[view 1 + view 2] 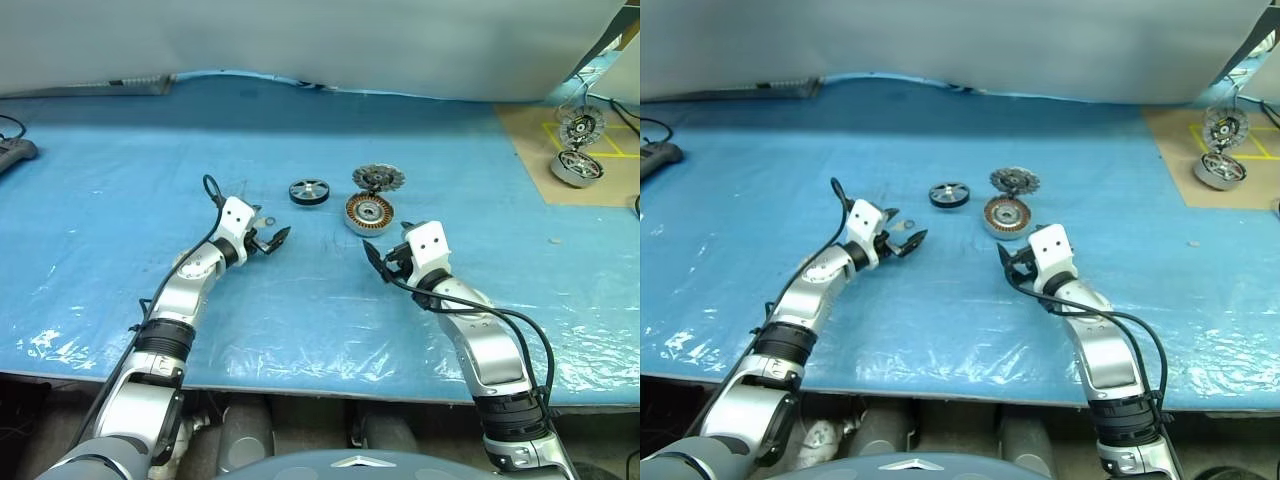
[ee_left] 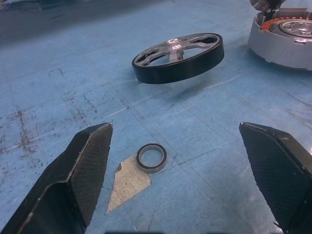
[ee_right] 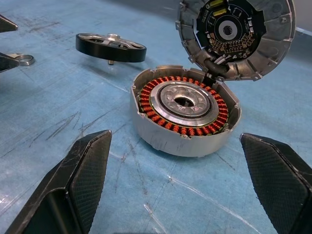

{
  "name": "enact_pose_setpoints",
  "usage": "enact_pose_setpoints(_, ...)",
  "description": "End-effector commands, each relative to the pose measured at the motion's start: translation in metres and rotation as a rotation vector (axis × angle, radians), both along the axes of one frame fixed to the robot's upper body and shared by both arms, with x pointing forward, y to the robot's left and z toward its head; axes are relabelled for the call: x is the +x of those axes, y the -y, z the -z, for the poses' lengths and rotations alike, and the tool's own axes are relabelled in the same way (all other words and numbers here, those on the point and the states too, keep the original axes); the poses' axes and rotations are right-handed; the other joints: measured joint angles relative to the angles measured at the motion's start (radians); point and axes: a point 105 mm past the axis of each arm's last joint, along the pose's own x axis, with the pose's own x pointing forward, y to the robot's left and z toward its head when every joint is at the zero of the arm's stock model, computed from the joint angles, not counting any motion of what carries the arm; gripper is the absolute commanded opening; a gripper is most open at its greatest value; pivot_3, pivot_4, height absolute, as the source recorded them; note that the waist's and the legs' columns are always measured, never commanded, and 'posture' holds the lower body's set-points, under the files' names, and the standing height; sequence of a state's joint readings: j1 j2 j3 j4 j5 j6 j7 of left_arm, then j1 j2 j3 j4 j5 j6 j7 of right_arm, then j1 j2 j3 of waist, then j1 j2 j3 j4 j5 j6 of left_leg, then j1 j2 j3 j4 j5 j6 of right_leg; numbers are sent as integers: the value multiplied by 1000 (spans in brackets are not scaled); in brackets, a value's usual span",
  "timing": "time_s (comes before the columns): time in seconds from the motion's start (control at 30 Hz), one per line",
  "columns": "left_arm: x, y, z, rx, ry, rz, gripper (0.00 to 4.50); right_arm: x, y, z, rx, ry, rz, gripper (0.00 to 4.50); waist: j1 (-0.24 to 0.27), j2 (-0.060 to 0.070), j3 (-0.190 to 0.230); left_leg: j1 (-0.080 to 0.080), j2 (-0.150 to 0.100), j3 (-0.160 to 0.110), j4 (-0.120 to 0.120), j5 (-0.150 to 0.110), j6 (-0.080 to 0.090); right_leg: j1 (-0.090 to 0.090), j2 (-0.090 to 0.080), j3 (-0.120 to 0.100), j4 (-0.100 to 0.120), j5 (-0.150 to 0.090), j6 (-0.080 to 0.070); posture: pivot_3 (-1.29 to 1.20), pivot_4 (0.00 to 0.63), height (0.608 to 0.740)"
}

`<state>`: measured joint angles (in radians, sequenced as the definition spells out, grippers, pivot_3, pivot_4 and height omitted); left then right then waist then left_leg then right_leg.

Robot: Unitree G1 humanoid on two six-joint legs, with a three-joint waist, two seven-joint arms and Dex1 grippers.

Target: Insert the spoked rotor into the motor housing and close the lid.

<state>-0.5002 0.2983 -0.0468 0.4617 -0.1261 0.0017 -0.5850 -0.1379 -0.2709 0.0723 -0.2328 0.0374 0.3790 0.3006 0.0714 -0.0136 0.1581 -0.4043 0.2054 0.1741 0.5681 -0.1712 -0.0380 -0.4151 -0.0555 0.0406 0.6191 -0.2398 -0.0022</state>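
Both hands spread — left hand (image 1: 277, 239) near spoked rotor (image 1: 309, 191), right hand (image 1: 377, 259) facing motor housing (image 1: 368, 213) (lid (image 1: 378, 178) upright).

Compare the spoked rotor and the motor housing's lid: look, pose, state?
The spoked rotor has a smooth black rim and silver spokes; the lid is grey-silver with a toothed edge and a circuit board on its inner face. The rotor lies flat and loose on the blue table cover; the lid stands tilted open, hinged to the motor housing. The rotor looks smaller across than the lid. Both are round, and neither gripper touches them.
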Motion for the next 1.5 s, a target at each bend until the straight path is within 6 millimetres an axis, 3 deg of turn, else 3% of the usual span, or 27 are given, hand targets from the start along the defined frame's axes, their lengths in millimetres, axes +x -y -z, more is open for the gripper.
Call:
enact_pose_setpoints(0.03,0,3,-13,1,49,13,4478,-1,0,-8,-2,33,-5,4500,0,0,0,0,0,0,0,0,0,0,0,0,0,0,0,0,150,740)
enact_pose_setpoints(1.07,2,7,-16,-5,54,21,4478,1,0,-10,-4,30,-20,4500,0,0,0,0,0,0,0,0,0,0,0,0,0,0,0,0,150,740)
enact_pose_setpoints(1.37,2,8,-17,-9,55,18,4478,9,9,-17,-30,-5,1,4500,0,0,0,0,0,0,0,0,0,0,0,0,0,0,0,0,150,740)
enact_pose_setpoints(1.5,1,10,-16,-14,55,23,4478,13,1,-33,-67,-50,-84,4500,0,0,0,0,0,0,0,0,0,0,0,0,0,0,0,0,150,740)
